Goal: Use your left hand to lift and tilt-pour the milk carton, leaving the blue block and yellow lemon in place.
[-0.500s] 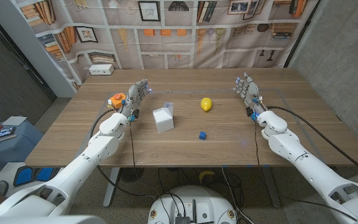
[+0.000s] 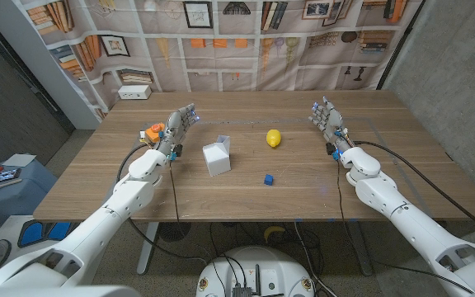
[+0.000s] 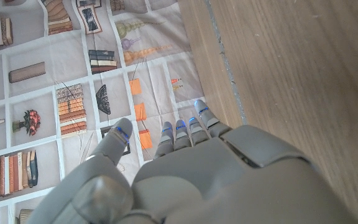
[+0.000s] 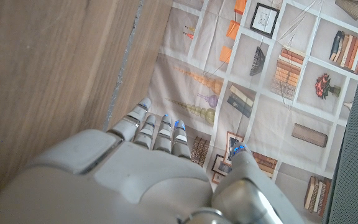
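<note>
Milk carton upright — contents hidden; left hand apart.

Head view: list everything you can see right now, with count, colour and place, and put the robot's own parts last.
milk carton: one, white, left of table centre
lemon: one, yellow, right of the carton, farther back
block: one, blue, nearer the front edge than the lemon
box: one, white, on the table's far left corner
table: one, wooden
backdrop: one, printed bookshelves, behind the table
left hand: one, grey, left of the carton, holding nothing
right hand: one, grey, right of the lemon, holding nothing
</note>
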{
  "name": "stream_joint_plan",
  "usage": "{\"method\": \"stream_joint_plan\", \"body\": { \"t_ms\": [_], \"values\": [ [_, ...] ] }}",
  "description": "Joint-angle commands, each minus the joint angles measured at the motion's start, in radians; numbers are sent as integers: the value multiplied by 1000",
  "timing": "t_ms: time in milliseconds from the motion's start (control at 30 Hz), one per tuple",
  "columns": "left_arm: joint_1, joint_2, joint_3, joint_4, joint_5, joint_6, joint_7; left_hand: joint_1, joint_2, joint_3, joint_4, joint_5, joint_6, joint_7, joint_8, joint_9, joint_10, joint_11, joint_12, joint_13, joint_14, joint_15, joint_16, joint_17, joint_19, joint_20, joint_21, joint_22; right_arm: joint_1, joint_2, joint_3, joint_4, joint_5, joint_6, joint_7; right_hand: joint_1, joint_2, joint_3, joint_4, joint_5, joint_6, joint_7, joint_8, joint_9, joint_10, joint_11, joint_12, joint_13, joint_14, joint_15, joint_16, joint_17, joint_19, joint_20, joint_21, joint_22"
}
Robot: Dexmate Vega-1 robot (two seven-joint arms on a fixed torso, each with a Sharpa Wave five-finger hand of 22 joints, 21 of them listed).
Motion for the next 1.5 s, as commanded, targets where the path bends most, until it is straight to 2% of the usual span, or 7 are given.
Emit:
{"method": "stream_joint_plan", "body": {
  "t_ms": [33,200,533,733,933,1167,1500],
  "values": [
    [83,44,-28,-126,18,12,72,22,37,2,-21,-5,17,-6,5,1,20,-4,12,3,20,-9,9,3,15,0,-8,3,1,5,5,6,4,14,6,10,5,2,-5,8,3,2,1,2,-6,-2,5,1,0,-8,5,-1,-16,-6,0,3],
    [118,77,-37,-181,25,30,85,28,34,2,-33,-6,22,-9,5,1,23,-7,11,3,26,-12,9,3,18,-3,-13,3,-1,4,9,7,9,17,7,11,6,2,-7,8,3,3,1,2,-5,-2,6,1,-1,-11,4,-4,-20,-10,0,3],
    [203,148,-83,-260,46,15,102,48,6,-9,-86,-13,46,-26,6,1,49,-23,12,3,41,-29,6,3,32,-13,-34,3,-22,-7,16,-10,2,11,-20,12,12,4,-11,9,4,1,1,2,-3,-2,7,-1,-3,-15,4,-10,-57,-23,-9,3],
    [229,190,-104,-270,60,-7,74,54,-4,-14,-103,-15,55,-33,6,1,55,-34,12,3,47,-37,6,3,40,-17,-42,3,-28,-12,17,-18,-4,10,-28,12,13,4,-12,9,4,1,1,2,-2,-1,8,-1,-3,-17,4,-12,-60,-25,-8,3],
    [263,222,-122,-284,117,-50,82,79,-17,-18,-137,-15,81,-53,10,1,89,-46,16,3,79,-56,10,3,64,-16,-60,2,-32,-17,17,-24,-8,7,-31,12,13,4,-13,9,3,2,1,2,-2,-1,8,-1,-3,-18,4,-13,-61,-26,-7,3],
    [308,266,-148,-309,104,-62,39,101,-30,-19,-152,-13,91,-62,11,1,102,-58,16,4,92,-65,9,4,83,-18,-70,2,-41,-7,21,-22,2,21,-31,13,14,4,-15,9,2,2,1,2,-4,-1,7,-1,-4,-18,4,-15,-62,-27,-5,2],
    [410,335,-214,-380,130,-77,41,189,-104,-23,-161,-7,48,-80,4,2,82,-79,-3,5,68,-84,-5,5,73,-27,-131,2,-39,-2,19,-21,-11,23,-51,18,15,7,-22,9,-5,11,-2,1,-5,-5,7,-3,2,-34,4,-24,-62,-35,-1,2]
  ]
}}
